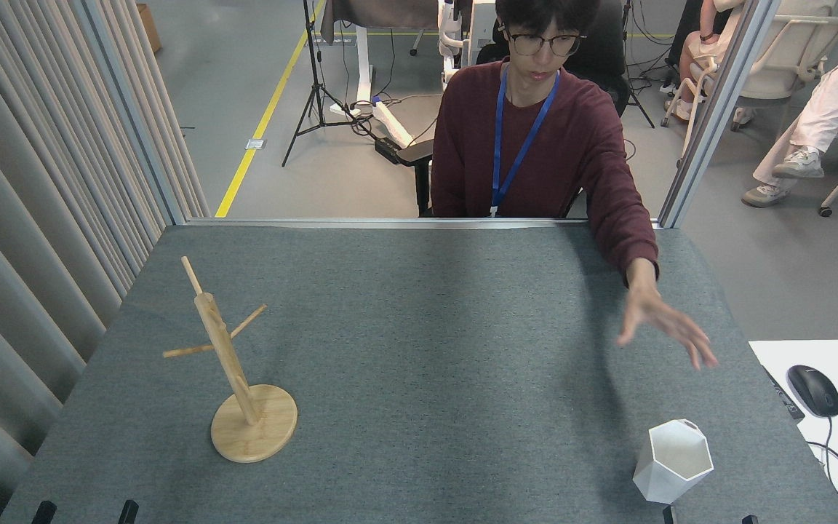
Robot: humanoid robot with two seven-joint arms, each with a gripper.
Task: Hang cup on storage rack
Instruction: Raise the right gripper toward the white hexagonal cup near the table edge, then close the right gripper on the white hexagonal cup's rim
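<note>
Standing upright near the table's [419,306] right front corner, the cup [672,461] is being left untouched; the storage rack [237,371] is being kept well apart toward the left edge; a person's hand [663,324] is being held above the table, fingers spread, gripping nothing.

I see a lab: felt test table [419,291], tripod [315,94], yellow floor line [266,116], cables [361,124], office chairs [783,51].
</note>
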